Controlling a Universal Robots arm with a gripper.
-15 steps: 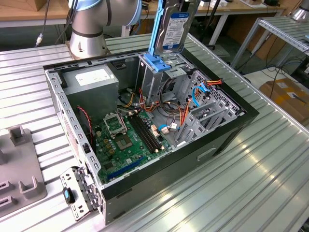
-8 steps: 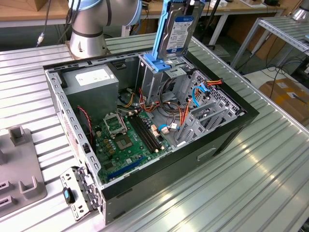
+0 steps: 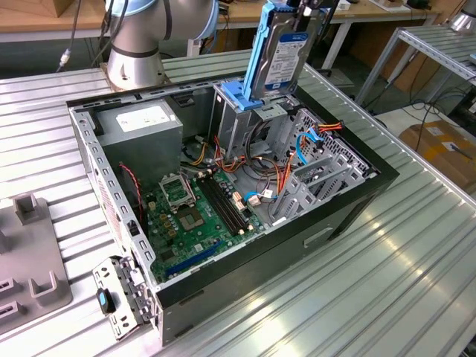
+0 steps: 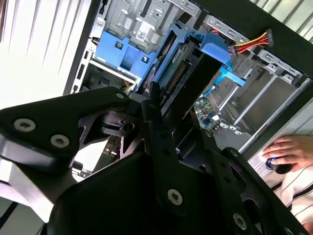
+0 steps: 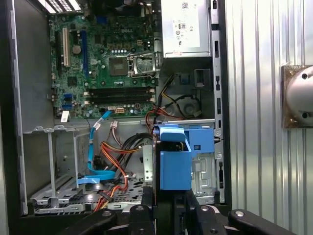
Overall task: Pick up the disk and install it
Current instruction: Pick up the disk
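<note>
The disk (image 3: 285, 56), silver with a white-and-blue label and a light-blue side frame, hangs upright in the exterior view. Its lower end sits just above the tall metal drive cage (image 3: 239, 128) at the back of the open computer case (image 3: 349, 201). My gripper (image 3: 301, 6) holds it from above, shut on its upper end. In the second wrist view the black fingers (image 4: 157, 128) clamp the disk (image 4: 194, 84), seen edge-on. In the first wrist view the disk's blue frame (image 5: 175, 165) points down beside the cage's blue latch (image 5: 203, 142).
Inside the case lie the green motherboard (image 3: 195, 214), the grey power supply box (image 3: 141, 123) and red, orange and blue cables (image 3: 286, 175). The arm's base (image 3: 137, 46) stands behind the case. A grey fixture (image 3: 26, 256) sits at the exterior view's left. A person's hand (image 4: 288, 148) rests beside the case.
</note>
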